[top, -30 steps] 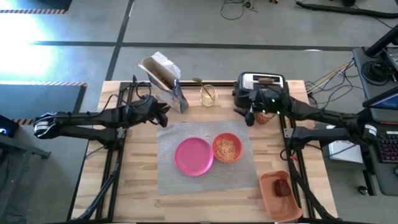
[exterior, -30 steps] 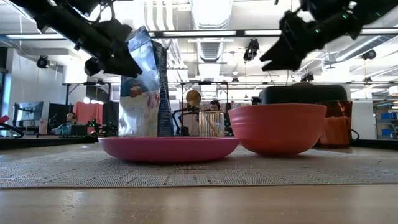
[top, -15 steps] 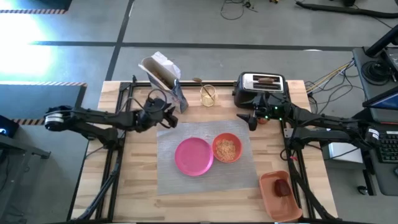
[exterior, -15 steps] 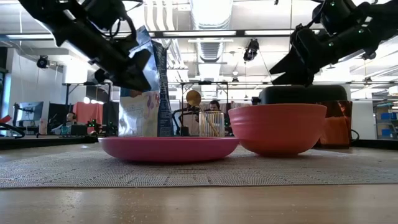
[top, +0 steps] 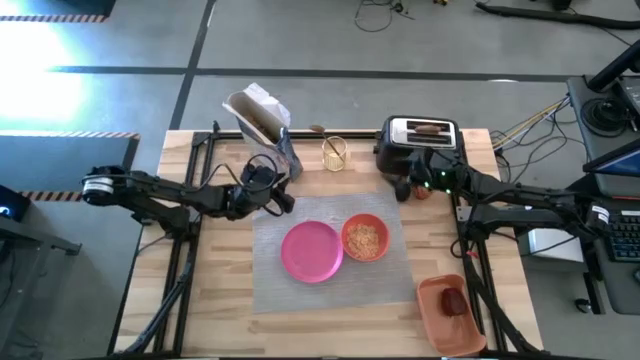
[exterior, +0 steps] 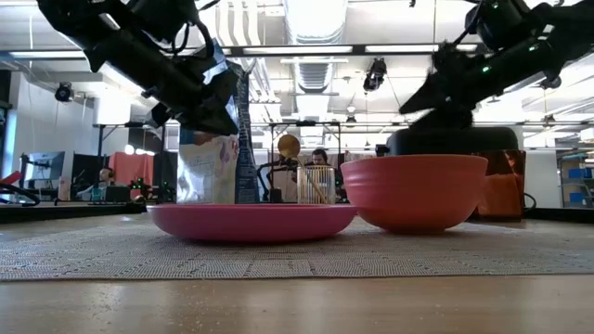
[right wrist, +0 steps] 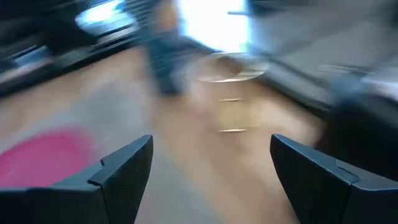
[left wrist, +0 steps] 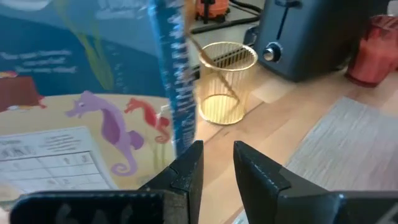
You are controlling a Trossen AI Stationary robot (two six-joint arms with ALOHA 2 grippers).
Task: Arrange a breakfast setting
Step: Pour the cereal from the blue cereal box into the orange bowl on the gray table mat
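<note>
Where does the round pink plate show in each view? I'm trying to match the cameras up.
High view: the pink plate lies on the grey placemat, left of the orange bowl.
Low view: plate centre-left, bowl to its right.
Left wrist view: not in it.
Right wrist view: a blurred pink patch, likely the plate.
Shared landmark: the wire utensil holder.

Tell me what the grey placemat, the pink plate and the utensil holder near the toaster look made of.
Grey rectangular placemat: seemingly woven vinyl or fabric, with a fine mesh texture in the low view. Round pink plate: probably plastic, uniform colour with a soft matt sheen. Small yellowish utensil holder: see-through with thin vertical ribs, likely wire or slatted plastic; the look leaves it open.
</note>
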